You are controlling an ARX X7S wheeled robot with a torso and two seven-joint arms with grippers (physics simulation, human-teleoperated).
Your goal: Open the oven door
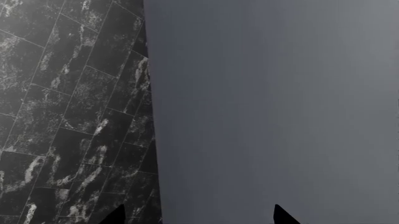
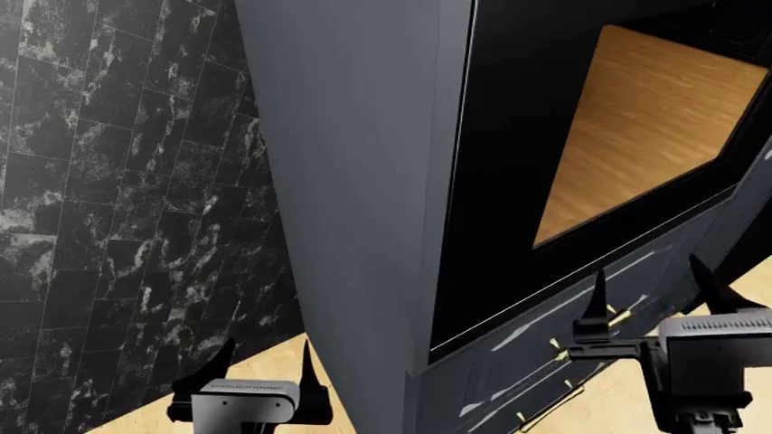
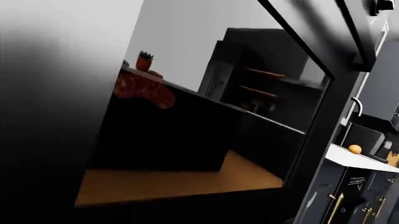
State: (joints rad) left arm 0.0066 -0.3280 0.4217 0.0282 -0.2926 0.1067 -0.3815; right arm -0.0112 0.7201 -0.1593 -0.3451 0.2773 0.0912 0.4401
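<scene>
The oven door [image 2: 531, 136] stands up and ahead of the right gripper [image 2: 657, 285], whose fingers are spread and empty, probably just short of the glass. The left gripper [image 2: 259, 362], also spread, faces the cabinet side [image 2: 350, 181].

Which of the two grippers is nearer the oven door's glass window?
The right gripper, raised just below the oven door; the left gripper sits beside the grey cabinet side.
</scene>
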